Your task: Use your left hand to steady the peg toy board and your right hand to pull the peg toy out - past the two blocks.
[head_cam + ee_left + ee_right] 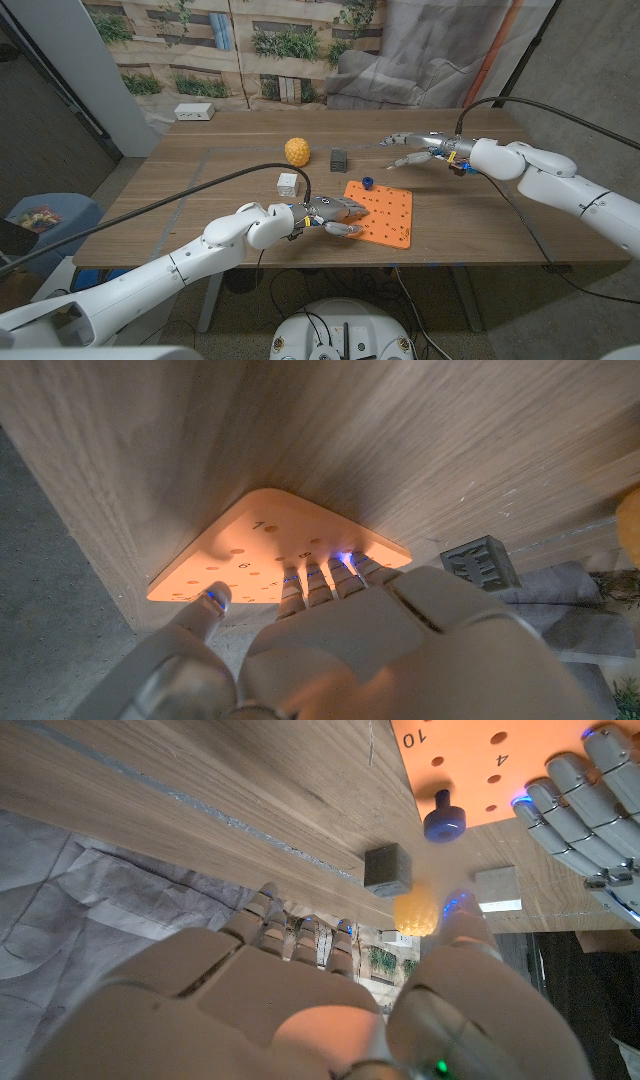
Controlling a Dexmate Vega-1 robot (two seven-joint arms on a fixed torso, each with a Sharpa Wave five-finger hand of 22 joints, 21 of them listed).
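So the orange board (381,212) is pressed at its near-left edge by the left hand (335,215), fingers spread, while the right hand (420,150) hangs open, empty, beyond the upright blue peg (367,183) in the board's far-left corner.

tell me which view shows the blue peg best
The right wrist view: the blue peg is large and sharp, standing in the orange board. The head view shows it tiny; in the left wrist view I cannot make it out.
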